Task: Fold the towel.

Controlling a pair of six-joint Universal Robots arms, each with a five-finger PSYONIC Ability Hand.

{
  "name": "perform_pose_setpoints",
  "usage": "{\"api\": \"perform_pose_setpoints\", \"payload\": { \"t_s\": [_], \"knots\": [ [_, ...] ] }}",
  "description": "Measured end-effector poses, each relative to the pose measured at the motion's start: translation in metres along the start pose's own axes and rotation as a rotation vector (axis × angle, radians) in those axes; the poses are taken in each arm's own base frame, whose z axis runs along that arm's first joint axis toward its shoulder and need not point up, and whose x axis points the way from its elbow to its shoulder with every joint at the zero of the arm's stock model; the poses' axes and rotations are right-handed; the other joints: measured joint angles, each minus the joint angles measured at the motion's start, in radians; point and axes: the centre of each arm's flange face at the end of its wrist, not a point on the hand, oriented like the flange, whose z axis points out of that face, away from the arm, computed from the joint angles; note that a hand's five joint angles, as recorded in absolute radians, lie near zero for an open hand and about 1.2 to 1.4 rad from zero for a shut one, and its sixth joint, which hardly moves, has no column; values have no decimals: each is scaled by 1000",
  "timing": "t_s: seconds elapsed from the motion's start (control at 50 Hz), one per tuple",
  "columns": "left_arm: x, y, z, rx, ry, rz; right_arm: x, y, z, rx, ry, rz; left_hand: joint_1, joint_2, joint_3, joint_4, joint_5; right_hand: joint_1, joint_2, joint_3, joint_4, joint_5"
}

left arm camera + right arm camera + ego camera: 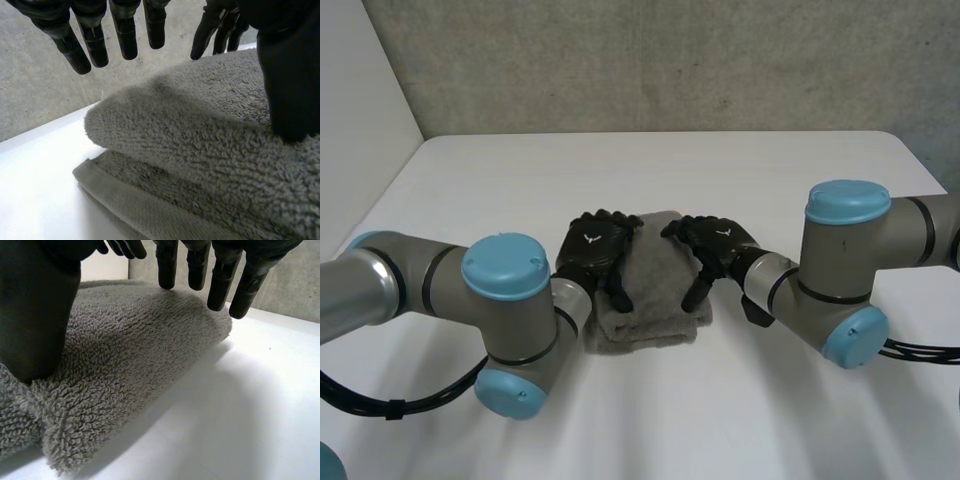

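Note:
A grey towel (655,290) lies folded into a thick narrow stack at the middle of the white table. My left hand (592,248) rests on its left side and my right hand (720,243) on its right side. In the left wrist view the left hand's fingers (90,45) hang straight above the towel (200,150), with the thumb (292,80) down on the pile. In the right wrist view the right hand's fingers (220,280) hover straight over the towel's fold (125,350), and its thumb (40,315) presses on the terry. Neither hand grips the cloth.
The white table (650,180) runs back to a grey wall (670,60). My left arm (505,310) and right arm (845,270) stand close on either side of the towel near the front edge.

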Motion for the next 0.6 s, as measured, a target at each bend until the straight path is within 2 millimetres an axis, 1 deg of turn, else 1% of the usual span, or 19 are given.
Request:
{"api": "perform_pose_setpoints", "payload": {
  "t_s": [0.06,0.1,0.12,0.16,0.18,0.2,0.24,0.28,0.3,0.36,0.38,0.4,0.46,0.52,0.6],
  "knots": [
    [-2,-13,-2,27,-3,-2,-1,-15,-6,29,5,-18,0,0,0,0,-2,0,0,0,0,0],
    [-3,-28,-5,55,-6,-4,-4,-32,-14,67,9,-38,0,0,0,0,-3,0,0,0,0,0],
    [-4,-31,-6,61,-7,-4,-4,-36,-16,76,10,-42,0,0,0,0,-3,0,0,0,0,0],
    [-6,-45,-10,87,-11,-7,-5,-58,-28,127,23,-63,-2,-1,0,-1,-5,0,0,0,0,0],
    [-7,-50,-12,95,-13,-8,-5,-64,-32,141,28,-69,-2,-1,0,-1,-7,0,0,0,0,0],
    [-8,-59,-15,109,-16,-10,-4,-73,-38,166,41,-76,-2,-3,-1,-2,-12,0,0,0,0,0],
    [-11,-74,-22,131,-23,-13,0,-90,-50,208,77,-87,-2,-7,-5,-2,-20,-1,0,0,0,0],
    [-15,-85,-27,143,-34,-15,5,-101,-59,237,117,-90,-2,-10,-9,-2,-28,-4,0,0,0,0],
    [-20,-93,-32,153,-48,-17,10,-109,-66,257,154,-91,-2,-9,-13,-2,-35,-4,0,0,0,0],
    [-32,-112,-42,175,-86,-20,23,-125,-82,297,246,-89,-3,-10,-18,-2,-43,-4,0,0,0,0],
    [-38,-119,-47,184,-103,-21,27,-129,-88,310,279,-87,-3,-10,-18,-2,-43,-4,0,0,0,0],
    [-41,-122,-48,188,-110,-22,29,-131,-91,315,295,-86,-3,-10,-18,-2,-44,-4,0,0,0,0],
    [-61,-139,-60,214,-167,-26,43,-138,-105,332,381,-77,-3,-10,-19,-2,-44,-4,0,0,0,0],
    [-74,-149,-70,231,-207,-27,52,-139,-115,333,430,-69,-3,-10,-19,-2,-45,-4,0,0,0,0],
    [-83,-154,-78,242,-233,-29,57,-138,-120,324,456,-63,-3,-10,-19,-2,-45,-4,0,0,0,0]
  ]
}}
